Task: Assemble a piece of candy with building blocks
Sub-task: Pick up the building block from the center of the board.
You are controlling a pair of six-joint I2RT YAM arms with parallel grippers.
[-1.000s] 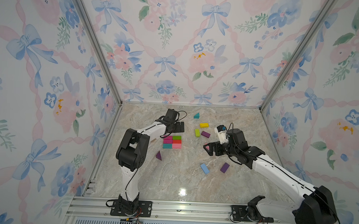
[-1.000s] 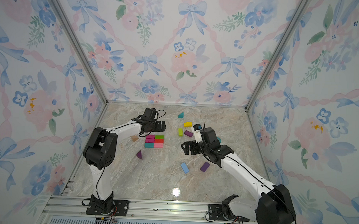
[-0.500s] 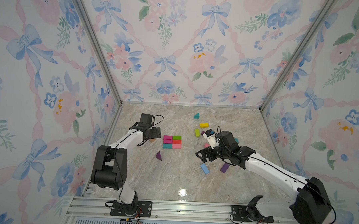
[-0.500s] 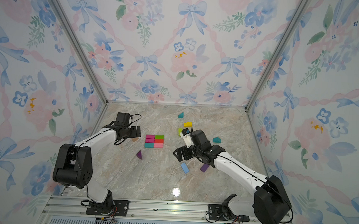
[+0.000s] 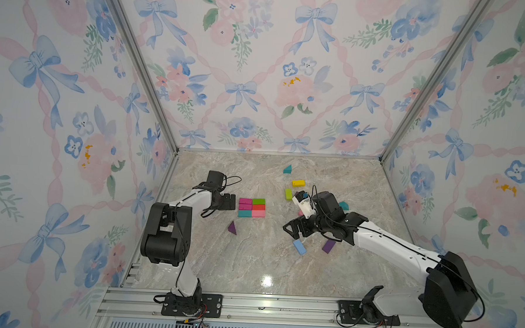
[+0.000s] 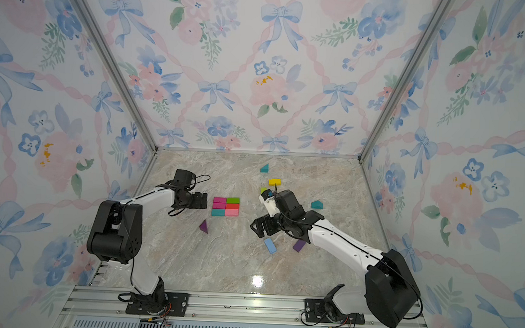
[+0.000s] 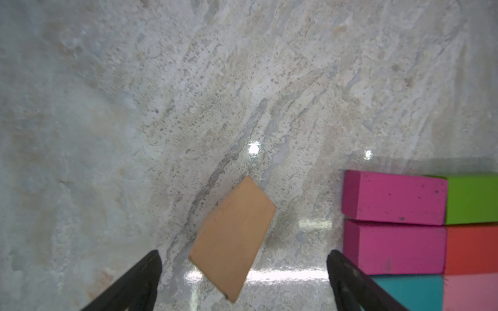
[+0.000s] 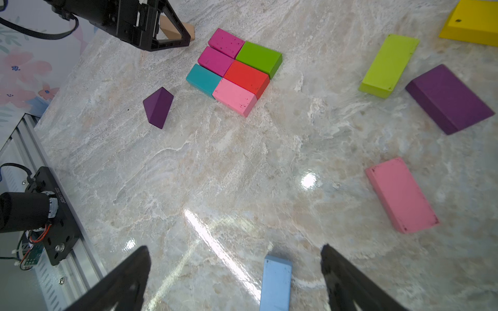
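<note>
Six building blocks point(image 5: 251, 207) lie packed as a flat rectangle: two magenta, green, red, teal and pink point(image 8: 234, 71). My left gripper point(image 5: 233, 202) is open just left of that rectangle. A tan prism point(image 7: 233, 237) lies on the table between its fingers point(image 7: 147, 272), touching neither; the magenta bricks point(image 7: 393, 198) sit just past the other finger. My right gripper point(image 5: 292, 230) is open and well above the table. A light blue brick point(image 8: 275, 282) lies well below its fingers, apart from both, and shows in a top view point(image 6: 270, 245).
Loose blocks lie around: a purple prism point(image 5: 232, 228), a purple brick point(image 5: 328, 246), a yellow brick point(image 5: 298, 182), a lime brick point(image 5: 288, 194), a teal prism point(image 5: 287, 169), a teal block point(image 5: 343, 205) and a pink brick point(image 8: 401, 195). Papered walls close three sides; a metal rail point(image 5: 249, 304) runs along the front.
The left gripper swung from behind the rectangle out to the left, then came back to its left edge. The right gripper moved left and forward over the blue brick. Both stayed open.
</note>
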